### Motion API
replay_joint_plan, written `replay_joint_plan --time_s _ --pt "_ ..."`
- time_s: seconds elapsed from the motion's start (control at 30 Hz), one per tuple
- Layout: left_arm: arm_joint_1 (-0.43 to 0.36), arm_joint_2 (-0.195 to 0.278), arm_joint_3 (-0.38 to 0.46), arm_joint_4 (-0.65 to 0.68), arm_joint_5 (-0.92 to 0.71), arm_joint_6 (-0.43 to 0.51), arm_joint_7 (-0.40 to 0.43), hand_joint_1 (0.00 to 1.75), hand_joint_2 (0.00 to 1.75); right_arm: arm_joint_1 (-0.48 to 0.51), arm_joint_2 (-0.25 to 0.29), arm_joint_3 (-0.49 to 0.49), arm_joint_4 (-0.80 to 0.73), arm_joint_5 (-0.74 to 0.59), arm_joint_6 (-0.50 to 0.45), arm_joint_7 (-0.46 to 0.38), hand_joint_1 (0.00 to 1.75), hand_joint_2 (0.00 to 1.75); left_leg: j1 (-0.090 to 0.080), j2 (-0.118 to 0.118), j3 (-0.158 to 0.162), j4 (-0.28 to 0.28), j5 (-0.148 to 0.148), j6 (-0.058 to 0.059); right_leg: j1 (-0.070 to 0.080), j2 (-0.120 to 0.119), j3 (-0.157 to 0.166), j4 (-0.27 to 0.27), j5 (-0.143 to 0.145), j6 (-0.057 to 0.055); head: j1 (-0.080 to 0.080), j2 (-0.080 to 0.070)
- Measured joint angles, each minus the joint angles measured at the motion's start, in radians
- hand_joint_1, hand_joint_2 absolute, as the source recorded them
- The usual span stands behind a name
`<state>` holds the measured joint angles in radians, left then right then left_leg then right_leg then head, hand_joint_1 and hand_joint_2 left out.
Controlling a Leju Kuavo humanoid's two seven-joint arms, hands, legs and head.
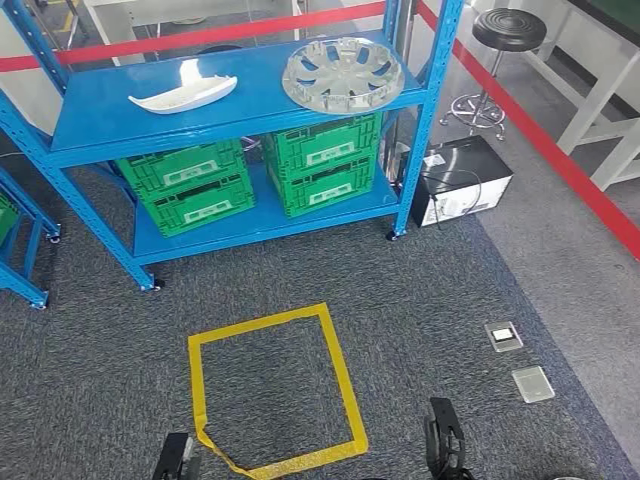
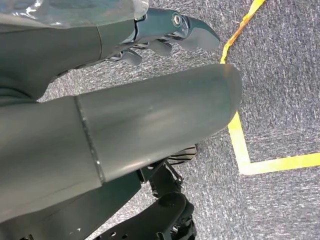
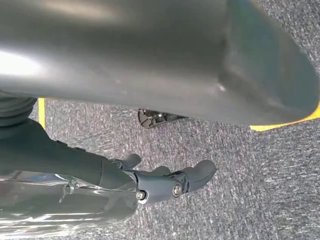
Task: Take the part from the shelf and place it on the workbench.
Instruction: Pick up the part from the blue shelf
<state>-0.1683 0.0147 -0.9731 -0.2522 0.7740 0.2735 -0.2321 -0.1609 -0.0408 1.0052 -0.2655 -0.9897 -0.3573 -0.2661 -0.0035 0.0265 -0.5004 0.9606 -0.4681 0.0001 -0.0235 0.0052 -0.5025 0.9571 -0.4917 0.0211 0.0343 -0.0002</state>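
Left wrist view: left hand [image 2: 166, 37] empty, fingers apart above carpet [image 2: 279, 90].

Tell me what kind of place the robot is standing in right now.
Most likely a factory-style workshop or robot test cell. A blue steel shelf rack holds a silver wheel cover, a white trim part and green plastic crates; a yellow tape square marks a standing spot on the carpet, and red barrier tape fences the area.

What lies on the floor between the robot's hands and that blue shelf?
In the head view, a yellow tape square on grey carpet lies between the left hand, the right hand and the blue shelf.
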Motion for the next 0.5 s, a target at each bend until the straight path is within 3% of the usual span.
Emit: replay_joint_plan --time_s 0.17,0.3,0.37,0.43,0.47,0.5 --pt "0.000 0.001 0.000 0.000 0.000 0.000 -0.002 0.00 0.00 0.000 0.002 0.000 0.000 0.002 0.000 0.000 0.00 0.00 -0.003 0.000 -0.003 0.003 -0.003 0.006 -0.003 0.000 0.000 -0.003 0.001 0.005 0.000 0.000" --pt "0.000 0.001 0.000 0.000 0.000 0.000 -0.002 0.00 0.00 0.000 0.003 0.000 0.000 0.002 0.000 0.000 0.00 0.00 0.005 0.001 0.013 -0.026 -0.001 0.025 -0.004 -0.001 -0.007 0.034 0.011 0.021 0.003 0.000" --pt "0.000 -0.001 0.000 0.000 0.000 0.000 -0.003 0.00 0.00 -0.003 0.002 0.000 0.000 0.002 0.000 -0.001 0.00 0.00 0.011 0.003 0.025 -0.036 0.002 0.028 -0.005 -0.001 -0.053 0.115 -0.034 0.023 0.011 0.000" --pt "0.000 -0.003 0.000 0.000 0.000 0.000 -0.003 0.00 0.00 -0.002 0.002 0.000 0.000 0.002 0.000 -0.002 0.00 0.00 0.014 0.004 0.027 -0.036 0.000 0.026 -0.007 -0.001 -0.129 0.242 -0.086 0.030 0.018 0.000" --pt "0.002 -0.004 0.000 0.000 0.000 0.000 -0.003 0.00 0.00 0.000 0.002 0.000 0.000 0.002 0.000 -0.002 0.00 0.00 0.017 0.003 0.029 -0.036 -0.003 0.023 -0.009 -0.001 -0.158 0.281 -0.093 0.036 0.020 0.000" --pt "0.003 -0.005 0.000 0.000 0.000 0.000 -0.003 0.00 0.00 0.001 0.002 0.000 0.000 0.002 0.000 -0.002 0.00 0.00 0.021 0.003 0.034 -0.035 -0.008 0.018 -0.012 -0.002 -0.170 0.283 -0.078 0.041 0.021 0.000"
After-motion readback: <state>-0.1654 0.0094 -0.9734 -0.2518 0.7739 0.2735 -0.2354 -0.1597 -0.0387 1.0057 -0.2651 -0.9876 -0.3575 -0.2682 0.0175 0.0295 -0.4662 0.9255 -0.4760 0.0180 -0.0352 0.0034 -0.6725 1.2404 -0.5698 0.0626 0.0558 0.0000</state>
